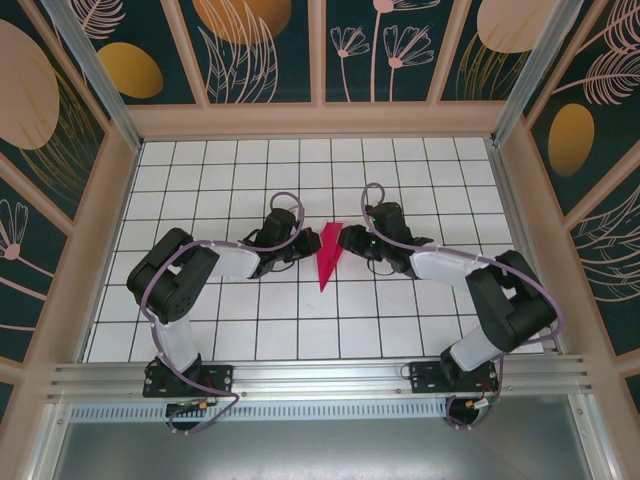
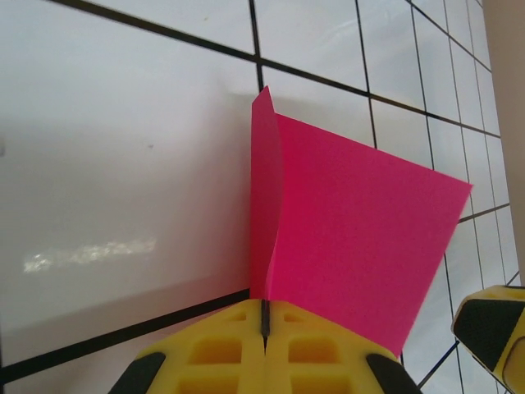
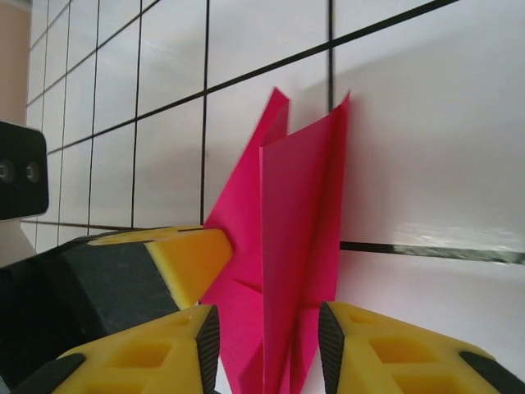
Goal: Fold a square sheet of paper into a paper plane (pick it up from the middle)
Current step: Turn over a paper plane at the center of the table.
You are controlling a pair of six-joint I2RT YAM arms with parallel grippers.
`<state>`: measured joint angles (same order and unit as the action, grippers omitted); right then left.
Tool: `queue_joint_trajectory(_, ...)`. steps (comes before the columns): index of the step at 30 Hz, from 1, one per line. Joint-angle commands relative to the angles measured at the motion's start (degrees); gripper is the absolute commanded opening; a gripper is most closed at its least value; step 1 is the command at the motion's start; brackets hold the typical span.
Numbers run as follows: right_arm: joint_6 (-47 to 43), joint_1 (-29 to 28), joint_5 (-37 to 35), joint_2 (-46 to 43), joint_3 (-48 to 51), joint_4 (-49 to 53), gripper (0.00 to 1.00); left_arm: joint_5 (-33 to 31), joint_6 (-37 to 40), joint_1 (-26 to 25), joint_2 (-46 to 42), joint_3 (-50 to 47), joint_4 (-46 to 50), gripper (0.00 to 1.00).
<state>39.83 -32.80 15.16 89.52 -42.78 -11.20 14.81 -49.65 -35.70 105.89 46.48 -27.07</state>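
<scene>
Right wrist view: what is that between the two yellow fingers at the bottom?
The folded pink paper sits between the right fingers, which stand apart on either side of it, seen in the right wrist view.

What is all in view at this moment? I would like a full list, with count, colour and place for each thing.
paper plane: one, magenta-pink, partly folded, mid-table between the grippers
table: one, white tiles with black grid lines
walls: dark teal floral panels in pale frames, on three sides of the table
rail: one, silver, along the near edge
left arm: one, black and white, near left
right arm: one, black and white, near right
left gripper: one, yellow fingers, shut on the paper plane
right gripper: one, yellow fingers, jaws apart either side of the paper plane
</scene>
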Motion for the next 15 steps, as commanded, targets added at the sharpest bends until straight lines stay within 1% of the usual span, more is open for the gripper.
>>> queue_joint_trajectory(1, -1.9, -1.6, 1.2, 2.6, -3.7, 1.2, 0.38, 0.1, -0.7, 0.4, 0.6, -0.9, -2.7, 0.0)
queue_joint_trajectory(7, -0.7, -2.6, 0.0, 5.8, -5.3, 3.2, 0.38, -1.1, -0.9, 0.5, 1.3, -1.2, -2.3, 0.0)
queue_joint_trajectory(15, 0.0, -4.1, -1.4, 8.4, -6.6, 6.8, 0.41, -2.1, -1.2, 0.7, 1.5, -1.6, -2.4, 0.0)
